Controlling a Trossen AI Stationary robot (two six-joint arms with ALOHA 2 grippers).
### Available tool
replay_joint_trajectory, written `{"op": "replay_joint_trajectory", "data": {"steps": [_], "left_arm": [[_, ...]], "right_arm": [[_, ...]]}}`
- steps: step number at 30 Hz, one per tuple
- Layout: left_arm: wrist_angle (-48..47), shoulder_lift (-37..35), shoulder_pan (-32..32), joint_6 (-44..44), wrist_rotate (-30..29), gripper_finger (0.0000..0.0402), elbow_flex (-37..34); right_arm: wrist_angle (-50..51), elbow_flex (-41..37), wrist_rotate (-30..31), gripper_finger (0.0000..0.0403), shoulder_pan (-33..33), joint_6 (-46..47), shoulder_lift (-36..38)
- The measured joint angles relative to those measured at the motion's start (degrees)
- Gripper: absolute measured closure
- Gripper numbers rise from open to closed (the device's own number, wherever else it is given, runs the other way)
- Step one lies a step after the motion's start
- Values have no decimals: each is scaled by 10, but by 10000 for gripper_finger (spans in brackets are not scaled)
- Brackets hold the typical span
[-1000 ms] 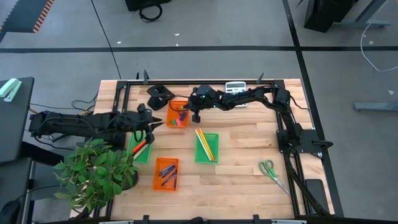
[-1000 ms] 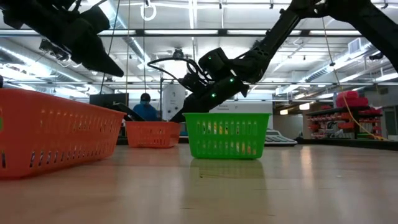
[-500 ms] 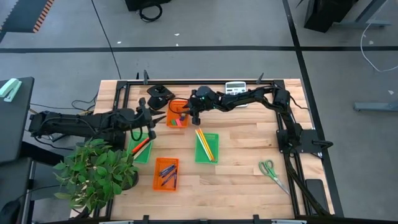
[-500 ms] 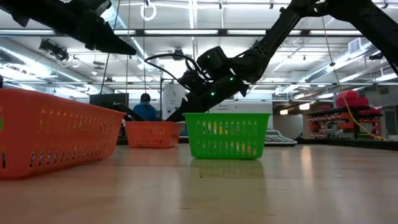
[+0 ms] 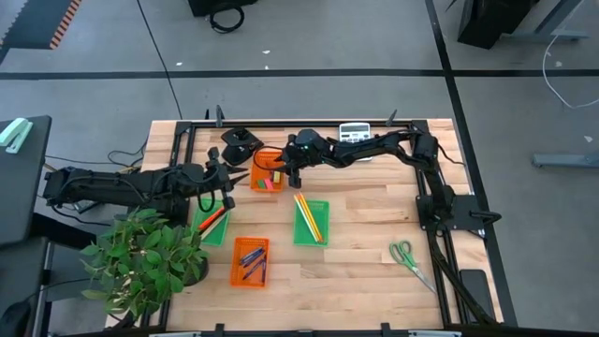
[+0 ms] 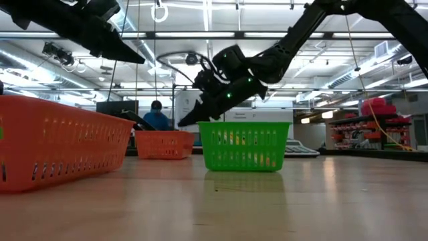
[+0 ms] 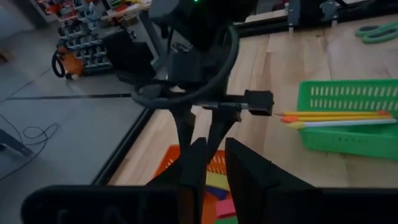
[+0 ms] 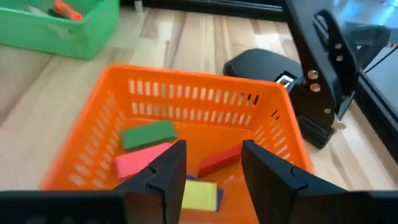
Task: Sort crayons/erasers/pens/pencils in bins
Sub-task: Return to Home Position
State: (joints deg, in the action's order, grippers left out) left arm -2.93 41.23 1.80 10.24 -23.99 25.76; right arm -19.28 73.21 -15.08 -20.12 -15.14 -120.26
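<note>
**Over the orange eraser bin, right fingers parted**

Below the right gripper (image 8: 208,163), whose empty fingers have spread since a second ago, green, pink, red and yellow block erasers (image 8: 148,134) lie in the orange slotted plastic bin (image 8: 186,94). Left gripper (image 7: 213,163): narrow gap, nothing held.

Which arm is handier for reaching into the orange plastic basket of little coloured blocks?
Probably right: the right gripper hangs open directly over that basket; the left gripper sits beside it.
</note>
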Motion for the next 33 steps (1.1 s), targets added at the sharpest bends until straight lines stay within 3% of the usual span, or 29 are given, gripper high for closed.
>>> {"op": "replay_joint_trajectory", "data": {"steps": [8,12,15,23,28,33], "left_arm": [[19,0,32,12,-43,331,0],[-53,0,60,-39,-43,341,0],[-106,-2,67,-67,-40,352,0],[-114,-15,67,-51,34,394,0],[-110,-29,67,-64,42,387,0],[-44,-49,61,-101,42,395,-85]], "right_arm": [[63,0,3,244,31,3,82],[137,-8,16,244,43,6,135],[136,-40,15,244,44,12,167],[63,-231,54,244,36,78,268],[21,-350,98,244,44,118,358],[24,-429,117,244,67,127,457]]}}
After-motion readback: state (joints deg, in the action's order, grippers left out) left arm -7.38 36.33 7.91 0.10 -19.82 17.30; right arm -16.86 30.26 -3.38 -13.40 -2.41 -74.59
